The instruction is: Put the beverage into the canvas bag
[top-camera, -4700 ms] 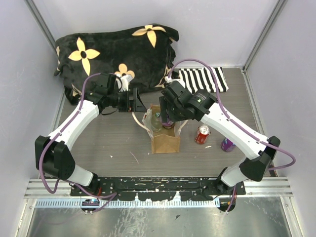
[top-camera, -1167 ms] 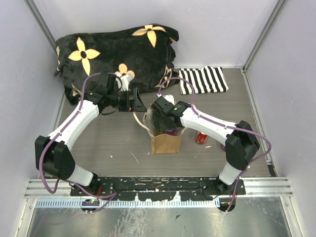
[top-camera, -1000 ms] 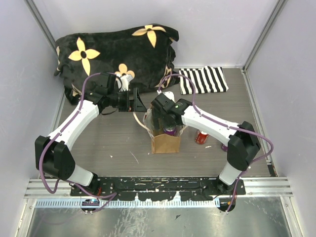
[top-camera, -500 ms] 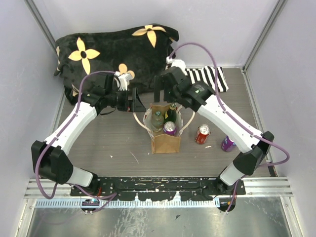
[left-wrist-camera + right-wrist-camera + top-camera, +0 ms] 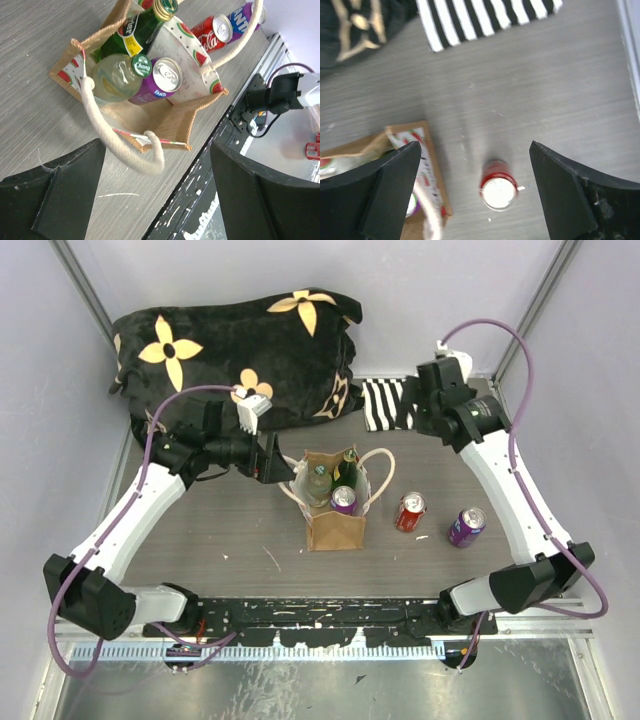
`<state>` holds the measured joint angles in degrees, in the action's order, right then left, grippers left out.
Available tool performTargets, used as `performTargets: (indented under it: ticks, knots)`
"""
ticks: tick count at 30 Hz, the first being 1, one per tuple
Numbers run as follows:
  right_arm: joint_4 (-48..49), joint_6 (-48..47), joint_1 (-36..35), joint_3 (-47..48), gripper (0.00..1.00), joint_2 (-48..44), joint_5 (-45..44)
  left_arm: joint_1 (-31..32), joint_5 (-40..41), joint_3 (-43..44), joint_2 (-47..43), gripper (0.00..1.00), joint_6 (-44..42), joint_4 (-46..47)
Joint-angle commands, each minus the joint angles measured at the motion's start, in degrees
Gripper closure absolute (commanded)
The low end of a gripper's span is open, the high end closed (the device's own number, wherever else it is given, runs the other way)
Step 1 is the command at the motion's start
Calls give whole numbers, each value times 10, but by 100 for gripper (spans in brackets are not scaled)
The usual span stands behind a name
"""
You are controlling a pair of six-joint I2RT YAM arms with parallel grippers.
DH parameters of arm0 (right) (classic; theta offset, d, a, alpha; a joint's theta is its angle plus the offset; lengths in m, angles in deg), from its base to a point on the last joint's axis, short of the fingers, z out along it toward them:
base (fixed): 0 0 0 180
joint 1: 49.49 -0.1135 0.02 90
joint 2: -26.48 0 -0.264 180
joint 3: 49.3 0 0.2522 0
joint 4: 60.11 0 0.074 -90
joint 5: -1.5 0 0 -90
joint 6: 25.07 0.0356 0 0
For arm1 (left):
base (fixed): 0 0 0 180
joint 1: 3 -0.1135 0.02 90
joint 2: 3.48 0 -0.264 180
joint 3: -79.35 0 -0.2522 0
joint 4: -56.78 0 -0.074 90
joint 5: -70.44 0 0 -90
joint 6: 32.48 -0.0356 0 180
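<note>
Black plush cushion with cream flowers [image 5: 240,340] fills the far left corner of the grey wooden table [image 5: 220,530]. In front of it my left gripper [image 5: 273,458] hangs with its jaws spread wide and nothing between them, just beside the cream-white rope handle [image 5: 283,488] of the tan-brown canvas bag [image 5: 335,530]. The bag stands upright in the middle. Inside it are a clear bottle with green cap [image 5: 318,482], a dark green glass bottle [image 5: 347,468] and a purple beverage can [image 5: 343,500], close together. Right of the bag stands a red cola can [image 5: 410,511]. My right gripper [image 5: 410,412], also spread and empty, hovers by the black-and-white striped cloth [image 5: 385,405]. Furthest right stands a second purple can [image 5: 466,526].
</note>
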<state>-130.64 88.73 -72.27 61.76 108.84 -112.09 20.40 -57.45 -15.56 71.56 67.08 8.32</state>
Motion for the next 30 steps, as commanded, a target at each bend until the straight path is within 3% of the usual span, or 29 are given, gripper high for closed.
performTargets:
  ticks: [1,13,30]
  knots:
    - [-52,-9,47,-64,7,-35,34,1,-7,-19,-46,7,-60,-44]
    - [-44,21,64,-249,12,-74,151,1,4,-51,-64,7,-63,-54]
    - [20,15,64,-346,11,-39,172,1,5,-49,-54,7,-67,-54]
